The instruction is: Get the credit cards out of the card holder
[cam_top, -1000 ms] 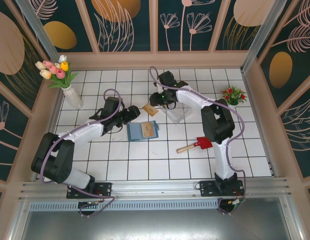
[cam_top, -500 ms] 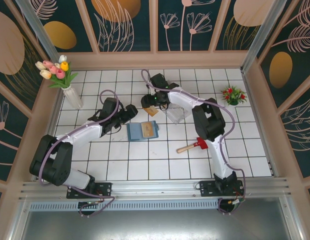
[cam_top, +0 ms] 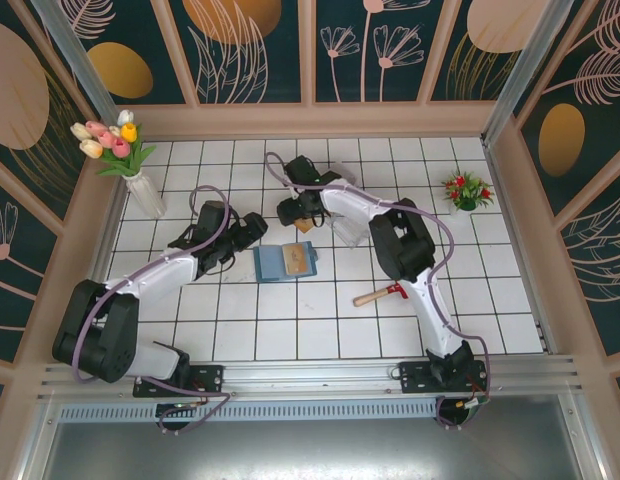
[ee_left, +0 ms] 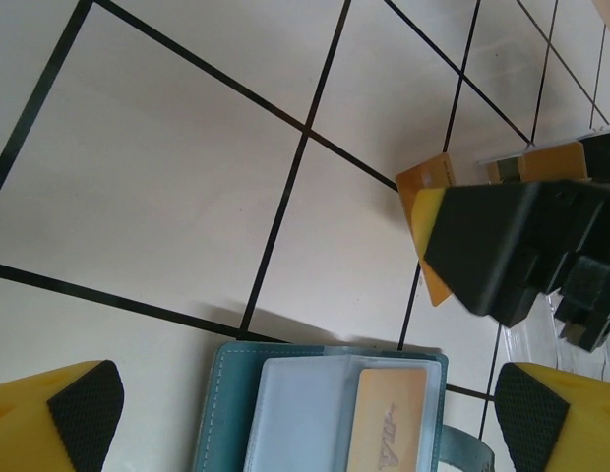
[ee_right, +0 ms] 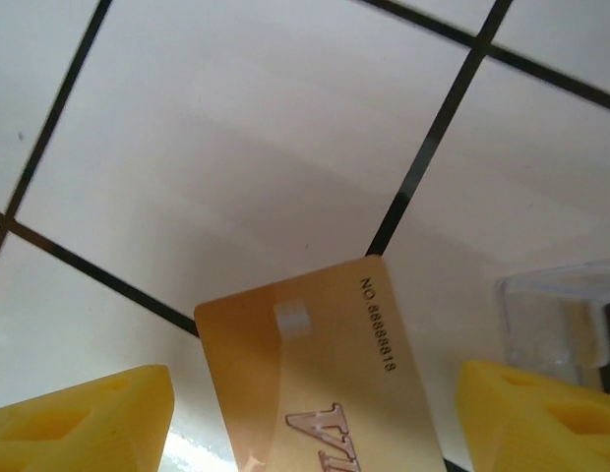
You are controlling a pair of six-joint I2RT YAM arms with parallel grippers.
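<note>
Swung leftward since a second ago, right gripper now low over a loose tan card; left gripper drawn slightly back from the card holder. Card holder open and flat on the white tiles near mid-table, with a second tan card tucked in one pocket. Loose tan card flat on the tile just beyond the holder, between the widely spread yellow fingers of the right gripper, touched by neither. Left gripper likewise spread wide at the holder's left edge, holding nothing. Clear box just right of the loose card. Toy shovel further right and nearer the arm bases. Flower vase far left, potted plant far right.
</note>
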